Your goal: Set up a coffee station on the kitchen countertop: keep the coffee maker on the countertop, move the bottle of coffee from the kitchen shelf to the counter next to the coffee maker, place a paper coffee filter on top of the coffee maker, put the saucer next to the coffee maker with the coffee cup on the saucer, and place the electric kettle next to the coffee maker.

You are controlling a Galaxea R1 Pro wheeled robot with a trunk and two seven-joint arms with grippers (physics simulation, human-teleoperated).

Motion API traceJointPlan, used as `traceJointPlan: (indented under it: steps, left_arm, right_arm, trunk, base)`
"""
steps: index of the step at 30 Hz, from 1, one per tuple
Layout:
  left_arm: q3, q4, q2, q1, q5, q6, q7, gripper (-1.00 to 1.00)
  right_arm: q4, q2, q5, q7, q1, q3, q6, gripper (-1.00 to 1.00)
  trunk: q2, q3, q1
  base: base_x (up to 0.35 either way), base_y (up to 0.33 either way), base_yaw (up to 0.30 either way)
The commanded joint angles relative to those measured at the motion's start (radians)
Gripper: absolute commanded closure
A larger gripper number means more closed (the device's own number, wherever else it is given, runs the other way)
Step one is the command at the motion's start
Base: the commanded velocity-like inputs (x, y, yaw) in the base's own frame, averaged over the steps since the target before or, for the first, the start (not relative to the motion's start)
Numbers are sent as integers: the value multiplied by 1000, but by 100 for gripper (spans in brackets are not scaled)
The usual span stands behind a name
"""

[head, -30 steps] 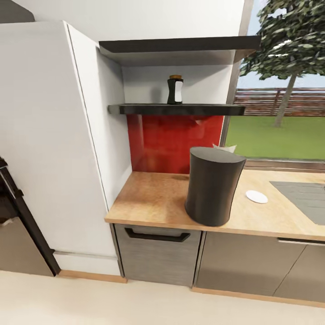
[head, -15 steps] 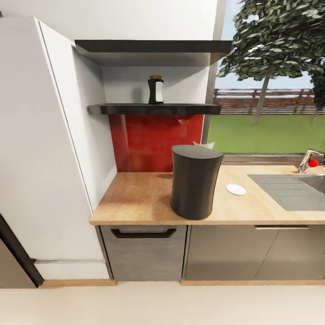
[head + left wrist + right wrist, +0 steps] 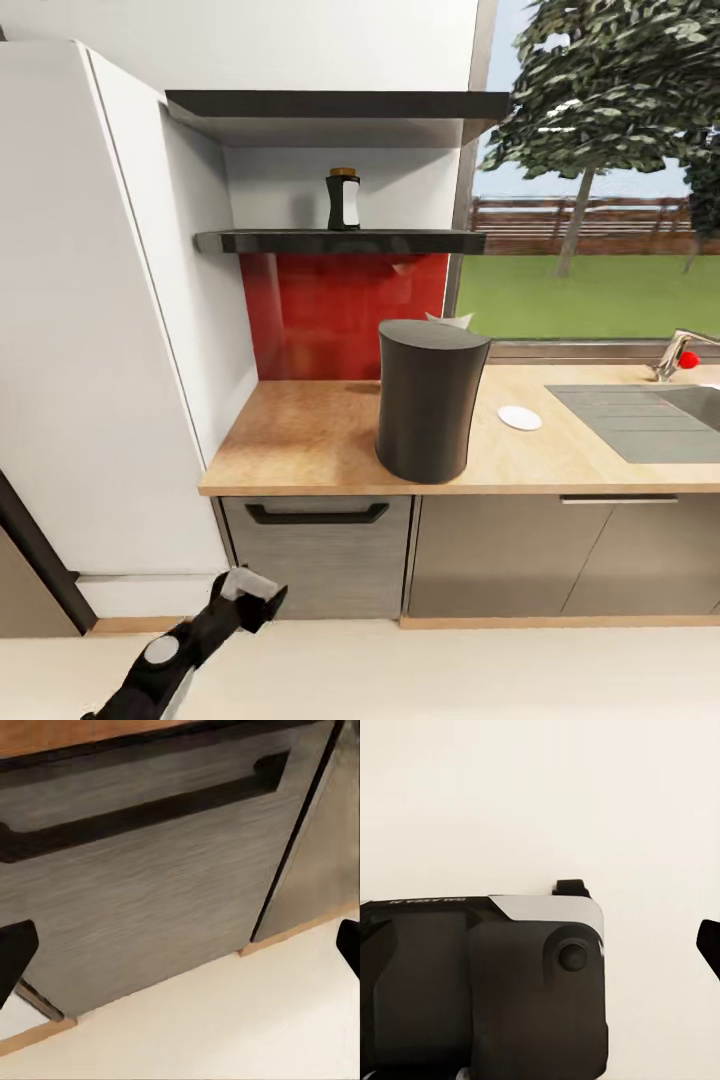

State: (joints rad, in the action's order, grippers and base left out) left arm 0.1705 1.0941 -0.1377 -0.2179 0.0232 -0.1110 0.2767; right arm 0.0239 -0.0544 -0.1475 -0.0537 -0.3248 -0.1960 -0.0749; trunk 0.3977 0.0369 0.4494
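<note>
left gripper (image 3: 255, 590) hangs low, jaws spread and empty, facing the dark grey cabinet front (image 3: 150, 892). above it, light-wood kitchen countertop (image 3: 300, 440) and coffee maker (image 3: 428, 400); bottle of coffee (image 3: 343, 200) higher, white label unreadable.

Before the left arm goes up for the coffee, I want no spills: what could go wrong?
The bottle of coffee stands high on the shelf, close under a second shelf, so a clumsy grasp could tip it. The coffee maker sits just below and right; a lifting arm might knock it. The left gripper is low by the cabinet.
</note>
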Motion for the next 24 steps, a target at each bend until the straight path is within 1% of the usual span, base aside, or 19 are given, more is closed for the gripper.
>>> traceJointPlan:
  steps: [1, 2, 4, 6, 7, 8, 9, 10, 12, 13, 14, 16, 17, 18, 19, 20, 22, 23, 24]
  left_arm:
    - [1, 100, 8, -33, 2, -100, 107, -100]
    - [1, 133, 10, -48, 3, -138, 145, -100]
    - [1, 200, 12, -93, 4, -237, 242, -100]
    - [1, 235, 13, -147, 21, -325, 324, -100]
    - [1, 240, 13, -161, 28, -346, 342, -100]
    - [0, 250, 13, -206, 57, -407, 391, -100]
    - [0, 254, 12, -239, 79, -447, 418, -100]
    - [-1, 255, 12, -256, 91, -466, 429, -100]
    - [-1, 258, 12, -332, 139, -546, 467, -100]
    - [-1, 259, 12, -351, 150, -564, 473, -100]
    - [-2, 260, 13, -408, 181, -617, 486, -100]
    - [-3, 260, 14, -487, 230, -690, 494, -100]
    - [-3, 260, 14, -543, 270, -743, 496, -100]
    - [-3, 259, 14, -580, 294, -774, 497, -100]
    - [-3, 258, 14, -598, 304, -787, 497, -100]
    - [-3, 254, 14, -635, 321, -806, 497, -100]
    - [-3, 241, 14, -747, 345, -835, 494, -100]
    - [-3, 230, 14, -783, 348, -845, 493, -100]
    - [-4, 156, 27, -900, 351, -874, 488, -100]
  right_arm:
    - [2, 0, -11, -3, 0, -8, -6, -100]
    - [2, 0, -11, -3, 0, -8, -6, -100]
    - [2, 0, -11, -3, 0, -8, -6, -100]
    - [2, 0, -11, -3, 0, -8, -6, -100]
    - [2, 0, -11, -3, 0, -8, -6, -100]
    - [2, -1, -11, -3, 0, -8, -6, -100]
    - [2, -1, -11, -3, 0, -8, -6, -100]
    - [2, -1, -11, -3, 0, -8, -6, -100]
    - [2, -1, -11, -3, 0, -8, -6, -100]
    - [2, -1, -11, -3, 0, -8, -6, -100]
    - [2, -1, -11, -3, 0, -8, -6, -100]
    - [2, -1, -11, -3, 0, -8, -6, -100]
    - [2, -1, -10, -3, 0, -8, -6, -100]
    - [2, -1, -10, -3, 0, -8, -6, -100]
    - [3, -1, -10, -3, 0, -8, -6, -100]
    - [2, -1, -10, -3, 0, -8, -6, -100]
    - [3, -1, -9, -3, 0, -8, -6, -100]
    - [3, -1, -9, -3, 0, -8, -6, -100]
    - [4, -1, -9, -3, 0, -8, -6, -100]
  trunk:
    - [2, 3, 1]
    - [2, 3, 1]
    - [2, 3, 1]
    - [2, 3, 1]
    - [2, 3, 1]
    - [2, 3, 1]
    - [2, 3, 1]
    - [2, 3, 1]
    - [2, 3, 1]
    - [2, 3, 1]
    - [2, 3, 1]
    - [2, 3, 1]
    - [2, 3, 1]
    - [2, 3, 1]
    - [2, 3, 1]
    - [2, 3, 1]
    - [2, 3, 1]
    - [2, 3, 1]
    - [2, 3, 1]
  base:
    - [0, 0, 0]
    - [0, 0, 0]
    - [0, 0, 0]
    - [0, 0, 0]
    - [0, 0, 0]
    - [0, 0, 0]
    - [0, 0, 0]
    - [0, 0, 0]
    - [0, 0, 0]
    - [0, 0, 0]
    - [0, 0, 0]
    - [0, 0, 0]
    - [0, 0, 0]
    - [0, 0, 0]
    - [0, 0, 0]
    - [0, 0, 0]
    - [0, 0, 0]
    - [0, 0, 0]
    - [0, 0, 0]
